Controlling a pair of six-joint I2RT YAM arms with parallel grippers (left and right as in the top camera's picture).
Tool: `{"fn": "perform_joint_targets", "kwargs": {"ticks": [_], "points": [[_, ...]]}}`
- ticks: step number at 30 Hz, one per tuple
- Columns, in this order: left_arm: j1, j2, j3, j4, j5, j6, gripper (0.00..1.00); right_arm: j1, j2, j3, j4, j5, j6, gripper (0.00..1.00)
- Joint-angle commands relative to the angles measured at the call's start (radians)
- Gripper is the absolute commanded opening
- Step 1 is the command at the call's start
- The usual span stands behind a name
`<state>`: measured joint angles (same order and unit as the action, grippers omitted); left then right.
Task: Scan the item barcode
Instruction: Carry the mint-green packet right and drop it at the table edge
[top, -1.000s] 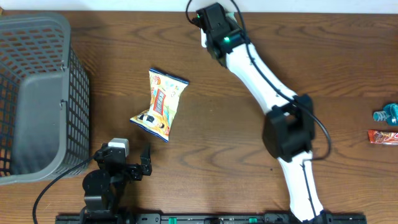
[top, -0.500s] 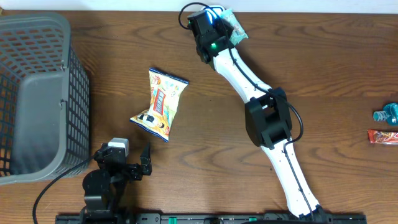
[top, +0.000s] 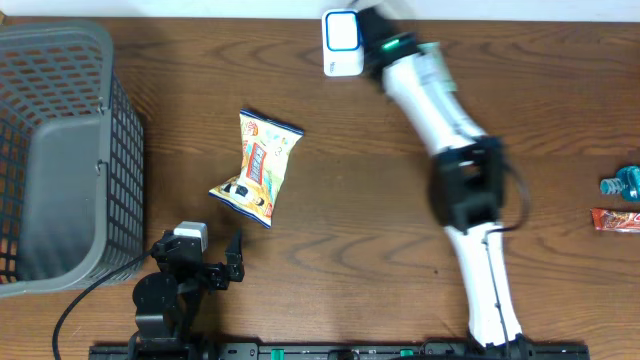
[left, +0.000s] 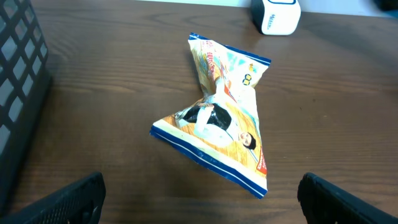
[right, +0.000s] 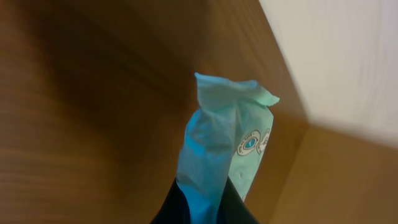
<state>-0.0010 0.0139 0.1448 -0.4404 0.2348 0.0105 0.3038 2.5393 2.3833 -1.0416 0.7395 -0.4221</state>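
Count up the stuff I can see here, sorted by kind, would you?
Baskets: 1, the grey basket.
Scanners: 1, the white scanner box.
Packets: 3, the yellow snack bag, the red packet, the teal packet held off the table.
Unclear: 1, a blue-green thing at the right edge.
Total: 6.

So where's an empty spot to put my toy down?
Bare wood lies between the bag and the right arm, and between that arm and the red bar. It's crowded between basket, bag and left gripper.
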Motion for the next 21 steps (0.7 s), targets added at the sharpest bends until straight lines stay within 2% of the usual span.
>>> {"fn": "perform_joint_targets", "kwargs": {"ticks": [1,4,10,13,14,17,18,21], "points": [[0.003,-0.002,-0.014,-0.016,0.008,-0.005,0.99,-0.221,-0.098,0.022,-0.100,-0.061,0.239,0.01],[0.003,-0.002,-0.014,-0.016,0.008,-0.005,0.99,-0.393,-0.093,-0.031,-0.179,-0.117,0.332,0.01],[0.003,-0.002,-0.014,-0.016,0.008,-0.005,0.99,-0.689,-0.093,-0.180,-0.192,-0.222,0.449,0.03],[0.003,-0.002,-0.014,-0.016,0.008,-0.005,0.99,-0.779,-0.093,-0.194,-0.198,-0.301,0.459,0.20],[0.003,-0.002,-0.014,-0.016,0.008,-0.005,0.99,-0.800,-0.093,-0.191,-0.202,-0.318,0.477,0.29],[0.003,-0.002,-0.014,-0.016,0.008,-0.005,0.99,-0.846,-0.097,-0.147,-0.236,-0.364,0.549,0.84],[0.003,-0.002,-0.014,-0.016,0.008,-0.005,0.99,-0.856,-0.099,-0.120,-0.253,-0.397,0.572,0.99],[0.003,-0.002,-0.014,-0.016,0.008,-0.005,0.99,-0.872,-0.114,-0.008,-0.313,-0.606,0.594,0.99]]}}
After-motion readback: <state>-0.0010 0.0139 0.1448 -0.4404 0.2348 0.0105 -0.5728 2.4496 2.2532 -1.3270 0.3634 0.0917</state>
